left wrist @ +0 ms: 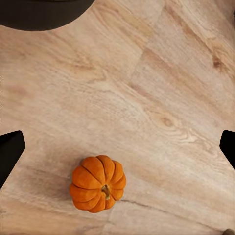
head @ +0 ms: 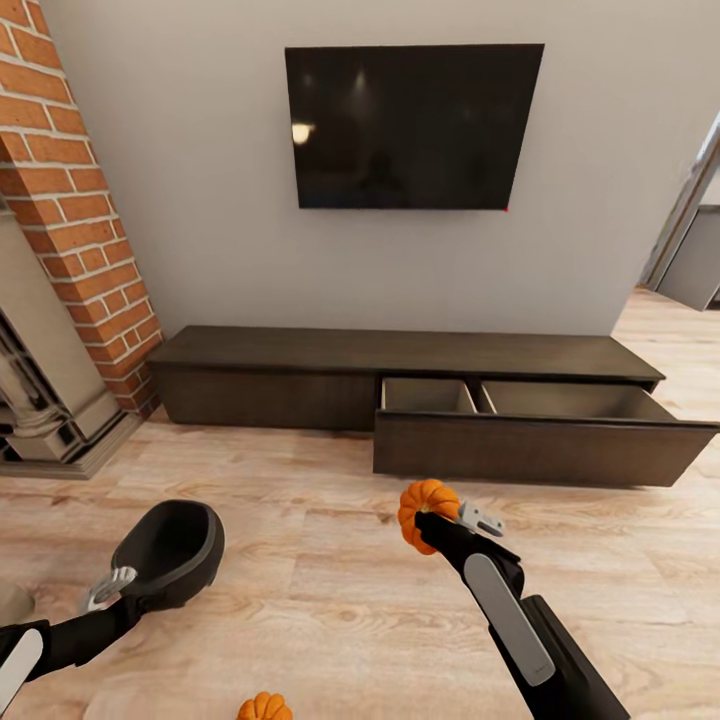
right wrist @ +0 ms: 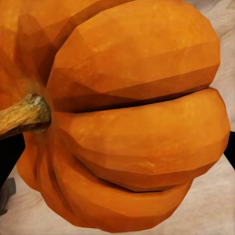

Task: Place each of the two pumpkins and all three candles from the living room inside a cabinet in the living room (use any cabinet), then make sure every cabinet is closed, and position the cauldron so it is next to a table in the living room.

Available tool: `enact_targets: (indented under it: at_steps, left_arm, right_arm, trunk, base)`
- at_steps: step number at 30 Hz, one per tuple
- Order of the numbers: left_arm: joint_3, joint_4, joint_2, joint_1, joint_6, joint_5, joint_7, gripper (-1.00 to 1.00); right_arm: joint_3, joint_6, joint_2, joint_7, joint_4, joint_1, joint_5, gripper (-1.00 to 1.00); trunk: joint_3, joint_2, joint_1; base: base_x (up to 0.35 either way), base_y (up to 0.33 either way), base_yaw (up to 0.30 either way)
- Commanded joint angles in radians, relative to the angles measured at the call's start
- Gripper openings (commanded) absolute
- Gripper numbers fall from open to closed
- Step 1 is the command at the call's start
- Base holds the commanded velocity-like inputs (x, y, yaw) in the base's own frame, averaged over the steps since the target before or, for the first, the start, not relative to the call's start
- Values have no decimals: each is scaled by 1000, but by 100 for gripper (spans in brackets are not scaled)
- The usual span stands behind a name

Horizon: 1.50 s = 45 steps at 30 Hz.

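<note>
My right gripper (head: pixel 440 525) is shut on an orange pumpkin (head: pixel 425 503), held above the floor in front of the cabinet's open drawer (head: pixel 540 445); close up, that pumpkin (right wrist: pixel 132 117) shows its ribs and stem. A second pumpkin (head: pixel 263 708) lies on the floor near me, below my left gripper (left wrist: pixel 117 147), whose fingers stand wide apart and hold nothing. The dark cauldron (head: pixel 175 548) sits on the floor just beside the left gripper (head: pixel 108 588). The long dark brown cabinet (head: pixel 300 352) runs along the wall. The candles and the table are out of view.
The pulled-out drawer has two pale compartments with nothing visible inside. A brick fireplace (head: pixel 70 200) stands at the left and a black TV (head: pixel 412 125) hangs above the cabinet. A doorway (head: pixel 690 250) opens at the right. Wood floor (head: pixel 330 560) lies between me and the cabinet.
</note>
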State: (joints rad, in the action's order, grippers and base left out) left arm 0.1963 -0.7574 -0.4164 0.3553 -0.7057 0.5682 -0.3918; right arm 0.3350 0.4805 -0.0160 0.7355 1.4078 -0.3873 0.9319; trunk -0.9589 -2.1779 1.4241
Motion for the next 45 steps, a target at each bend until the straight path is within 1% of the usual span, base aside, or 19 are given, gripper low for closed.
enact_targets:
  at_steps: [1, 3, 6, 10, 13, 14, 18, 21, 23, 24, 26, 27, 29, 31, 33, 35, 36, 38, 45]
  left_arm:
    - [0, 0, 2, 1, -7, 1, 0, 100]
    - [-5, 0, 14, 1, -6, -1, 1, 100]
    - [-11, 7, 52, 1, -2, -5, 6, 100]
    - [-24, 33, 90, 1, 15, -19, 11, 100]
    - [-51, 114, 98, 1, 86, -39, 6, 100]
    - [-57, 173, 98, 1, 127, -44, 4, 100]
    - [-63, 306, 101, 1, 228, -50, 0, 100]
    - [-110, 367, 113, 1, 313, -50, -2, 100]
    - [-131, 407, 119, 1, 359, -50, -3, 100]
    - [-135, 415, 121, 1, 368, -50, -6, 100]
    - [-143, 428, 118, 1, 383, -50, -68, 100]
    - [-144, 433, 113, 1, 386, -49, -169, 100]
    - [-146, 442, 109, 1, 403, -50, -269, 100]
    - [-146, 457, 103, 1, 433, -51, -315, 100]
    - [-147, 461, 91, 1, 440, -51, -327, 100]
    - [-147, 462, 85, 1, 443, -51, -330, 100]
    - [-147, 463, 84, 1, 444, -51, -332, 100]
    - [-147, 463, 83, 1, 445, -51, -332, 100]
    - [-147, 463, 83, 1, 446, -51, -332, 100]
  right_arm:
    - [1, 1, -1, 8, 2, -1, 9, -100]
    - [1, 2, -1, 8, 5, 0, 10, -100]
    - [1, 3, -2, 8, 17, 4, 11, -100]
    - [1, 8, -8, 5, 58, 12, 13, -100]
    - [4, 12, -12, 2, 66, 14, 13, -100]
    - [6, 13, -11, 1, 68, 14, 13, -100]
    - [6, 13, -11, -1, 69, 14, 14, -100]
    - [11, 14, -7, -2, 81, 15, 15, -100]
    - [14, 15, -5, -2, 84, 13, 18, -100]
    - [14, 15, -5, -2, 88, 12, 18, -100]
    - [15, 26, -4, -2, 115, 11, 19, -100]
    - [15, 47, -3, -2, 124, 10, 19, -100]
    - [15, 59, -2, -2, 128, 10, 19, -100]
    - [15, 64, -2, -3, 130, 10, 19, -100]
    - [28, 63, -2, -16, 131, 10, 19, -100]
    - [50, 62, -4, -64, 131, 10, 17, -100]
    - [56, 62, -5, -105, 131, 10, 17, -100]
    - [58, 62, -5, -130, 130, 10, 16, -100]
    - [57, 57, -4, -144, 130, 10, 16, -100]
  trunk:
    - [-4, -8, 4]
    - [-10, -22, 11]
    - [-20, -43, 23]
    - [-32, -71, 38]
    - [-42, -92, 50]
    - [-45, -99, 54]
    - [-57, -127, 69]
    - [-67, -148, 80]
    - [-73, -162, 88]
    - [-76, -169, 92]
    - [-82, -183, 100]
    - [-86, -190, 103]
    - [-92, -204, 111]
    - [-98, -218, 119]
    - [-104, -232, 126]
    - [-111, -246, 134]
    - [-114, -253, 138]
    - [-120, -267, 146]
    - [-142, -316, 172]
  base:
    - [0, 0, 0]
    - [0, 0, 0]
    - [0, 0, 0]
    - [0, 0, 0]
    - [0, 0, 0]
    - [0, 0, 0]
    - [0, 0, 0]
    - [0, 0, 0]
    - [0, 0, 0]
    - [0, 0, 0]
    - [0, 0, 0]
    - [0, 0, 0]
    - [0, 0, 0]
    - [0, 0, 0]
    - [0, 0, 0]
    - [0, 0, 0]
    - [0, 0, 0]
    - [0, 0, 0]
    - [0, 0, 0]
